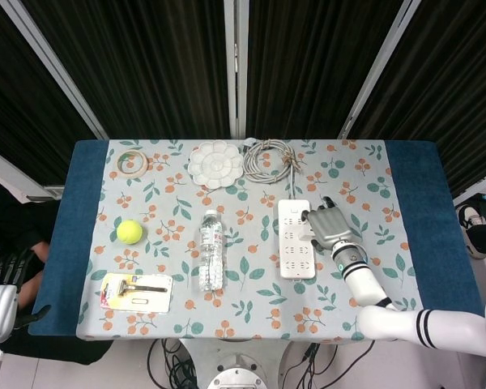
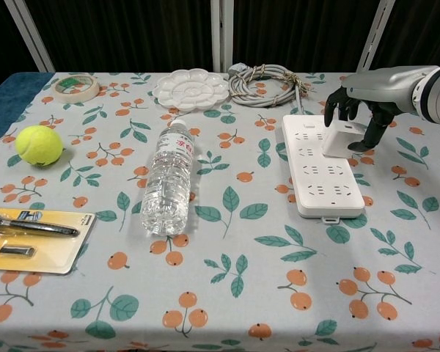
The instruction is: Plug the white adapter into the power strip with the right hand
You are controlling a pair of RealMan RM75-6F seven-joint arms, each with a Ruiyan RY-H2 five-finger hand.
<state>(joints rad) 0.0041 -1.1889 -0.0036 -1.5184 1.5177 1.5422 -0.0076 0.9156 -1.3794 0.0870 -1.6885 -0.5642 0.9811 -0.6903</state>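
The white power strip (image 2: 319,176) lies lengthwise on the right half of the flowered tablecloth, and it also shows in the head view (image 1: 293,240). The white adapter (image 2: 342,138) sits tilted on the strip's right side, near its far end. My right hand (image 2: 363,103) reaches in from the right and grips the adapter, with fingers on its top and the thumb at its right side. From above, the right hand (image 1: 328,227) covers most of the adapter. My left hand (image 1: 16,314) hangs off the table's front left corner, dark and unclear.
A clear water bottle (image 2: 169,180) lies left of the strip. A coiled grey cable (image 2: 268,77) and a white palette (image 2: 191,89) sit at the back. A tennis ball (image 2: 38,144), a tape roll (image 2: 76,88) and a razor pack (image 2: 33,238) are on the left.
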